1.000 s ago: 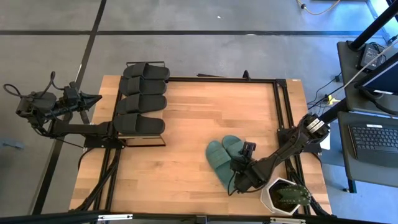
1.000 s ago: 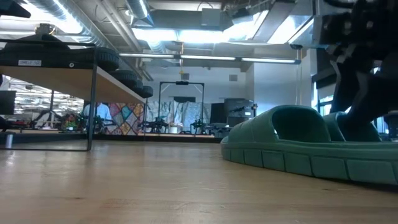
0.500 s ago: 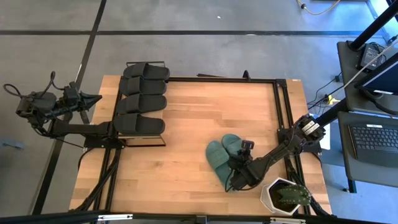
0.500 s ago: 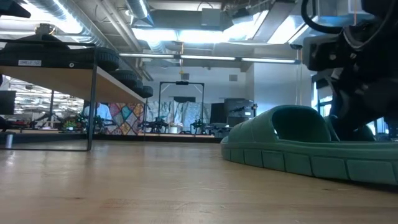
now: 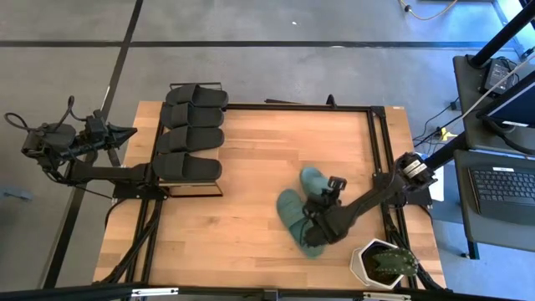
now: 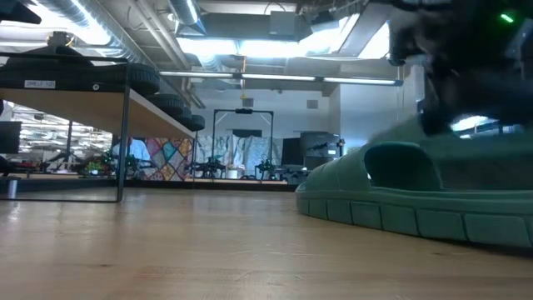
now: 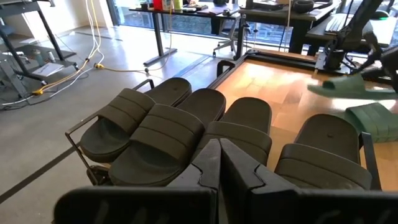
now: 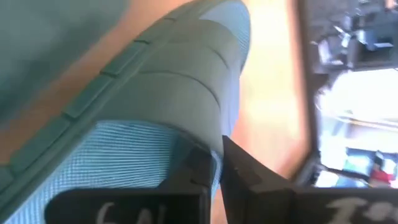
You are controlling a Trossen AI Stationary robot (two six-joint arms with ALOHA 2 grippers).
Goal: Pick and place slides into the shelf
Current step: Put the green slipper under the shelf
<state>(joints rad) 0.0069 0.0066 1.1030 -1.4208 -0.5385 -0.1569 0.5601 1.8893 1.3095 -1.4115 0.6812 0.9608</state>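
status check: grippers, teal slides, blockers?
Right gripper shut on one teal slide, lifting. Other teal slide on table. Left gripper shut, parked off-table. Potted plant close by.

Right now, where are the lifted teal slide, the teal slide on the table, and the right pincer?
Lifted teal slide (image 5: 311,178), high view, its toe end.
Teal slide on the table (image 6: 391,196), low view, its strap.
Right pincer (image 5: 322,205), high view, between its fingertips.
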